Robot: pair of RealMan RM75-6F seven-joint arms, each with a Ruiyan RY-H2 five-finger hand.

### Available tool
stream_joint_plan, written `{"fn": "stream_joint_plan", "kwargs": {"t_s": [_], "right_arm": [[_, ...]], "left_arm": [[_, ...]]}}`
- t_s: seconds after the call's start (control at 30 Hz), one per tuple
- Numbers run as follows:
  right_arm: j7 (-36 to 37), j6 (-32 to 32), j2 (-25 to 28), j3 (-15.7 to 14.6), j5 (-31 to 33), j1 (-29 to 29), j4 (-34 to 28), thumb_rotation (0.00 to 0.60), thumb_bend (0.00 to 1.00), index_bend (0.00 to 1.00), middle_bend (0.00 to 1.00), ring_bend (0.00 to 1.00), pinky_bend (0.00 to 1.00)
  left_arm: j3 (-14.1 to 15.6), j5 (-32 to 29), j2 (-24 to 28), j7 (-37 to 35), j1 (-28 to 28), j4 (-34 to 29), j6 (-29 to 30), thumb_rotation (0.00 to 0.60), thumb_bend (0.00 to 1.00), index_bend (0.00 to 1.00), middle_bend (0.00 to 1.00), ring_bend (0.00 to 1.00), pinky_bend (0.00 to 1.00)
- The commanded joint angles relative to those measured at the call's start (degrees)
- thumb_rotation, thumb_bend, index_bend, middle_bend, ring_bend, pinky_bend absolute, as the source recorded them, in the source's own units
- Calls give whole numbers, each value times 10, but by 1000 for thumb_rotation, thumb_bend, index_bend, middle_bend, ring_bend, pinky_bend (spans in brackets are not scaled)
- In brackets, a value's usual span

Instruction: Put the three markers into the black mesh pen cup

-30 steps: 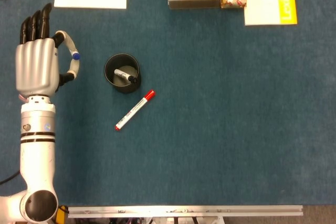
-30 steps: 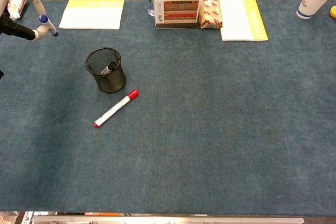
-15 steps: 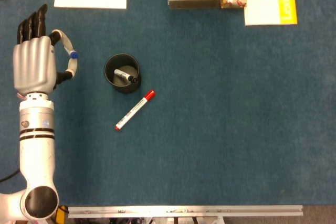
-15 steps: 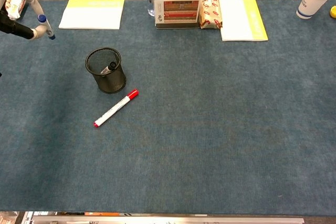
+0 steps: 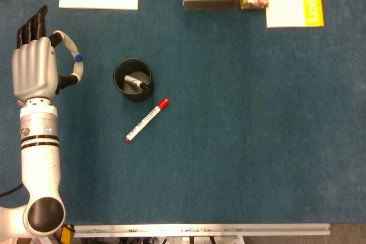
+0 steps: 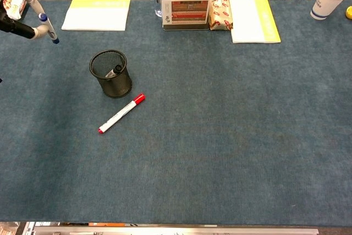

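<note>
The left hand (image 5: 35, 67) had drifted further left and away from the cup (image 5: 132, 78) over the past second, its thumb and a finger clamped on a blue-capped marker (image 5: 72, 57) — held aloft, well apart from the cup. One black marker (image 5: 136, 82) already lay inside the black mesh cup; a red marker (image 5: 147, 119) lay just beside it on the table (image 5: 257, 130). Two remained — seemingly a third done. The right hand was out of sight.
</note>
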Motion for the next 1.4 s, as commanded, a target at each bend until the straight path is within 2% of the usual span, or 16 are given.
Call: {"fn": "stream_joint_plan", "kwargs": {"t_s": [0.03,0.23,0.57,0.93,1.27,1.4], "right_arm": [[-1,-1,1,0,1,0,-1,600,0,102,188,109,400],[-7,-6,1,-1,5,1,-1,600,0,102,188,109,400],[-17,-19,0,-3,12,3,-3,600,0,102,187,109,400],[-22,-25,1,-4,15,4,-4,600,0,102,187,109,400],[-26,-31,1,-5,18,5,-4,600,0,102,187,109,394],[-26,-32,1,-5,19,5,-5,600,0,102,188,109,392]], "left_arm": [[-18,-34,1,-7,-7,-14,6,600,323,605,20,0,70],[-51,-99,8,-24,-18,-36,3,600,326,606,20,0,70],[-77,-140,19,-65,-30,-56,8,600,327,606,20,0,70],[-120,-231,32,-102,-45,-79,10,600,331,611,22,0,70],[-157,-325,57,-144,-57,-98,-24,600,332,611,22,0,70],[-160,-349,63,-156,-64,-94,-42,600,333,611,22,0,70]]}}
